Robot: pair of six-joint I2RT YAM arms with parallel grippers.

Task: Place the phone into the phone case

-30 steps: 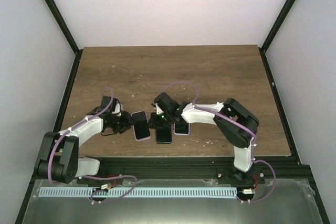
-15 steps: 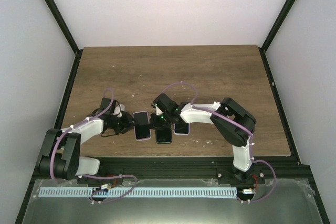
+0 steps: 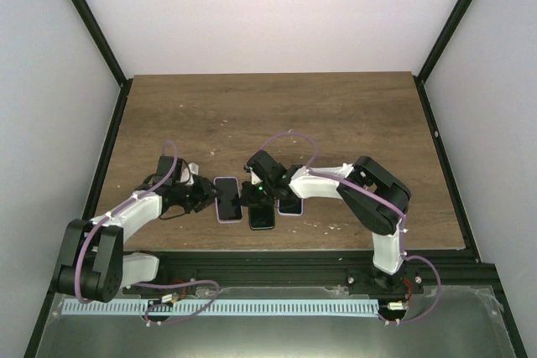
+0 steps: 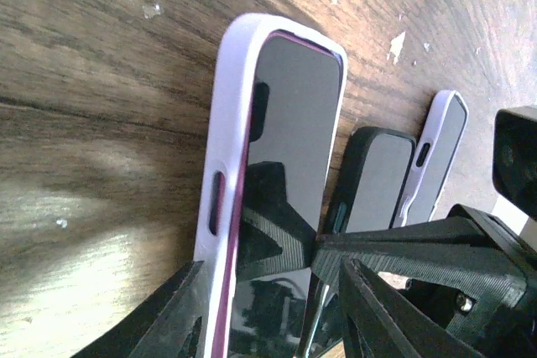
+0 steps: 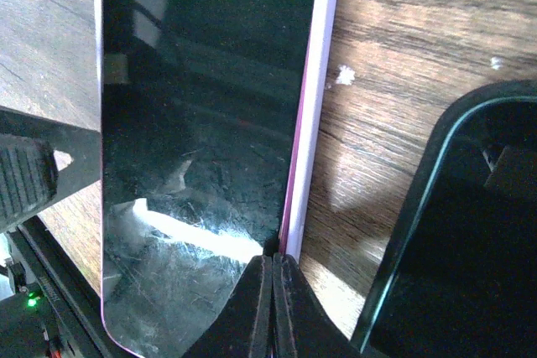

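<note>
The phone [image 5: 201, 123], with a dark screen and a magenta edge, lies in the lavender phone case [image 4: 231, 123] on the wooden table, left of two other phones. My left gripper [image 4: 260, 262] straddles the case's left edge. One finger [image 4: 159, 316] is against its left side and the other [image 4: 394, 257] is over the phone. My right gripper [image 5: 274, 259] is shut, and its joined tips press on the seam between the phone's right edge and the case wall [image 5: 323, 56]. From above, the two grippers [image 3: 208, 197] [image 3: 247, 194] flank the cased phone [image 3: 226, 200].
A phone in a black case [image 3: 261, 215] lies just right of the lavender one, under my right wrist. A phone in a white case [image 3: 290, 204] lies beyond it. The table's black front rail [image 3: 277, 257] runs close in front of the phones.
My right gripper's fingers have closed together at the phone's right edge. The left arm's elbow has swung outward, and the cased phone has shifted slightly away from the front rail.
</note>
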